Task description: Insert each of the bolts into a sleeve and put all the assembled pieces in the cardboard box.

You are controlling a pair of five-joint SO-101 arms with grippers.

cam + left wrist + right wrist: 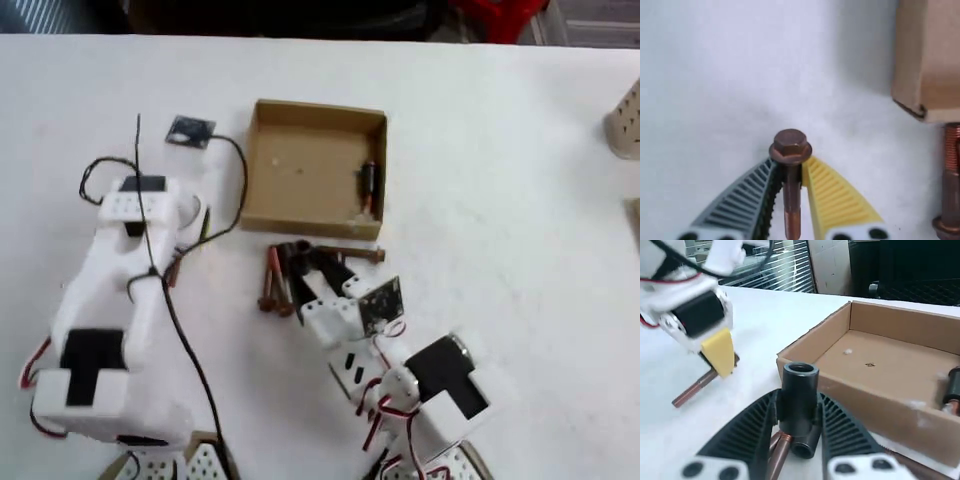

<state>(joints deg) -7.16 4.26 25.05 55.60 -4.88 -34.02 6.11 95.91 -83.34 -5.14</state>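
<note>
The right gripper [800, 399] has its black ribbed fingers [747, 432] clamped on either side of a black sleeve [801, 385], which stands upright with its open bore facing up. Just below that sleeve, between the finger bases, lies a second dark tube [805, 446], probably another sleeve, though it is partly hidden. Beside it are the copper shanks of loose bolts [272, 280] lying on the white table [520, 150], close to the front wall of the cardboard box [251, 165]. One more bolt, the stray bolt [352, 254], lies along that front wall. Off to the side, near the box's corner, the left gripper [790, 162] pinches a copper bolt [790, 147] by its shank between one grey finger and one yellow finger [832, 197], with the hex head sticking out past the fingertips. In the right wrist view this bolt hangs at a tilt just above the table. Farther back the box sits open, and one assembled piece [369, 184], a bolt seated in a dark sleeve, lies against its far side wall.
</note>
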